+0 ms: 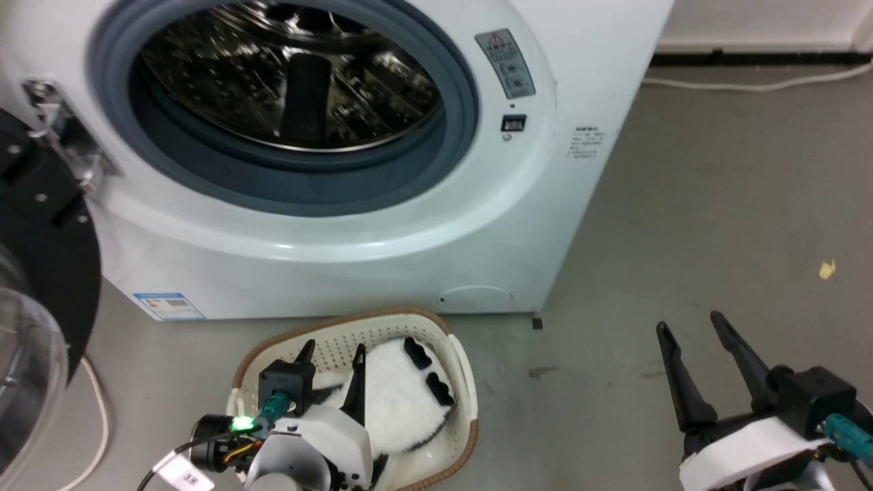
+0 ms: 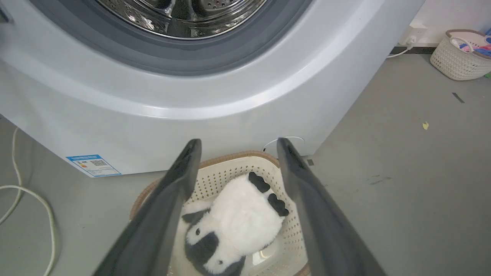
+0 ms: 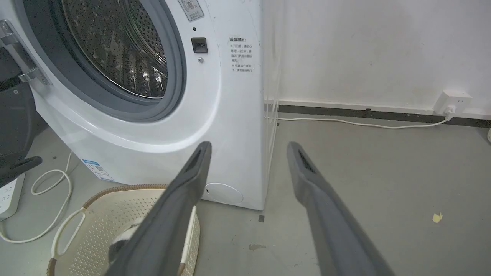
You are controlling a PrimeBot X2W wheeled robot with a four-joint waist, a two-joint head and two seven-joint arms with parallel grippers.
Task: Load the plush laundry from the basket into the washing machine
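The left tool [image 2: 238, 142], spread wide and empty, hangs above the plush panda [image 2: 236, 216], which lies diagonally to its pointing direction in the basket [image 2: 218, 176].

Laundry room: washing machine [image 1: 341, 157], basket [image 1: 382, 327].

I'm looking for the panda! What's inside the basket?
A fluffy black-and-white plush toy lies inside the basket, with the open left hand above it. A little of the basket's floor shows beside the toy. Whatever lies beneath the toy is covered.
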